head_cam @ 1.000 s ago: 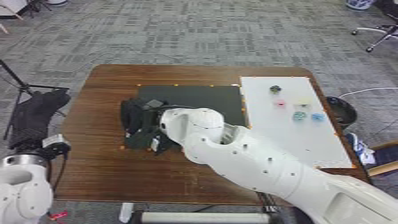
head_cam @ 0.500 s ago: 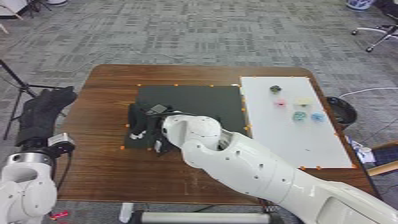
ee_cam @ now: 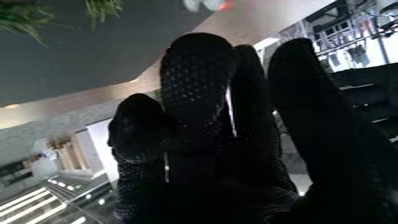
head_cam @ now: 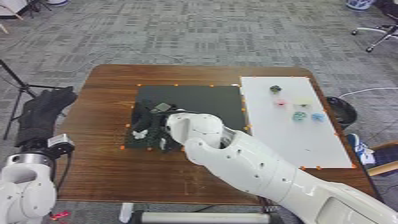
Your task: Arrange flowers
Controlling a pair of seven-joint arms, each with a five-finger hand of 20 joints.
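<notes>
Fingers of the right hand [head_cam: 144,118] are bent, slightly apart, above the dark mat [head_cam: 191,92]; white flower [head_cam: 139,134] is near, coloured flowers [head_cam: 317,117] are on the white sheet [head_cam: 298,145].

Gray patterned carpet [head_cam: 204,35] around a brown wooden table [head_cam: 98,170].

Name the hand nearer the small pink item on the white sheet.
Right hand: over the black rectangular mat, left of the item; the left hand is farther off, beyond the table's left edge.
</notes>
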